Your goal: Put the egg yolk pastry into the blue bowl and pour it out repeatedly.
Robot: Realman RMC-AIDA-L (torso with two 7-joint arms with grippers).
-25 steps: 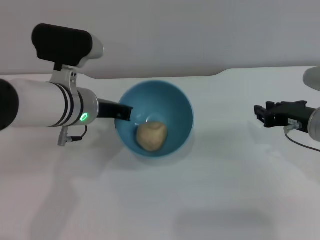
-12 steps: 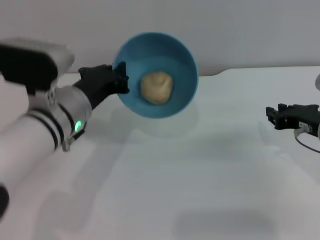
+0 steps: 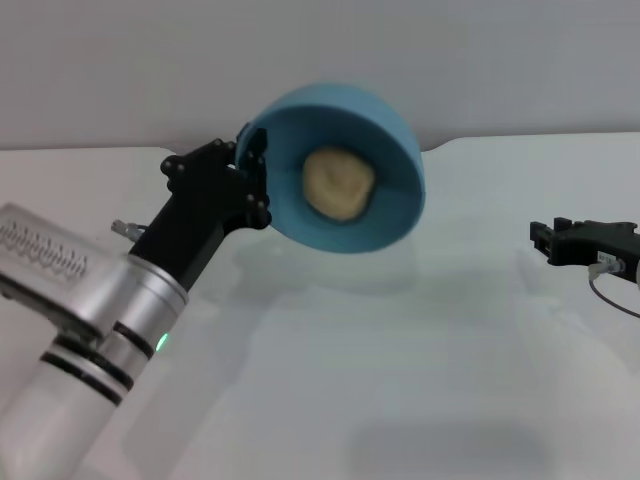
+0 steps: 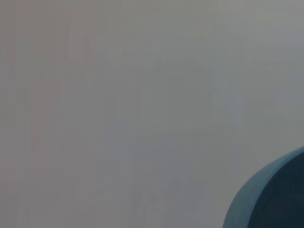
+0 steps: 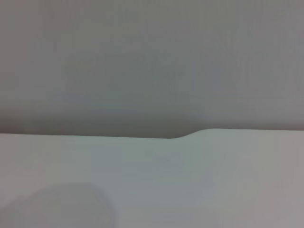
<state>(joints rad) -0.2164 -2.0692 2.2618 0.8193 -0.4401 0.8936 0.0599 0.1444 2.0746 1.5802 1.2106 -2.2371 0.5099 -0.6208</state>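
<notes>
Egg yolk pastry [image 3: 339, 183] is sitting inside the blue bowl [image 3: 390, 215], pressed against the bowl's inner wall and not dropping out, even though the bowl is tipped way over with its mouth facing back toward me and somewhat down. The bowl is hanging in the air above the desk [image 3: 420, 380], nothing under it but its own faint shadow. The left hand [image 3: 250, 185] is clenched on the bowl's rim, on the side nearest the left arm, and the left wrist view is only catching a sliver of the bowl's outer edge.

My read is this is the pouring step, and the pastry looks like it's clinging a bit. To do it well, I'd say tilt further so the rim points clearly down at the desk, go smooth rather than jerky, and keep that rim grip tight so the bowl isn't slipping.

The right hand [image 3: 545, 240] is parked low over the desk, well off to the bowl's right, and I can't tell how its fingers are set.
</notes>
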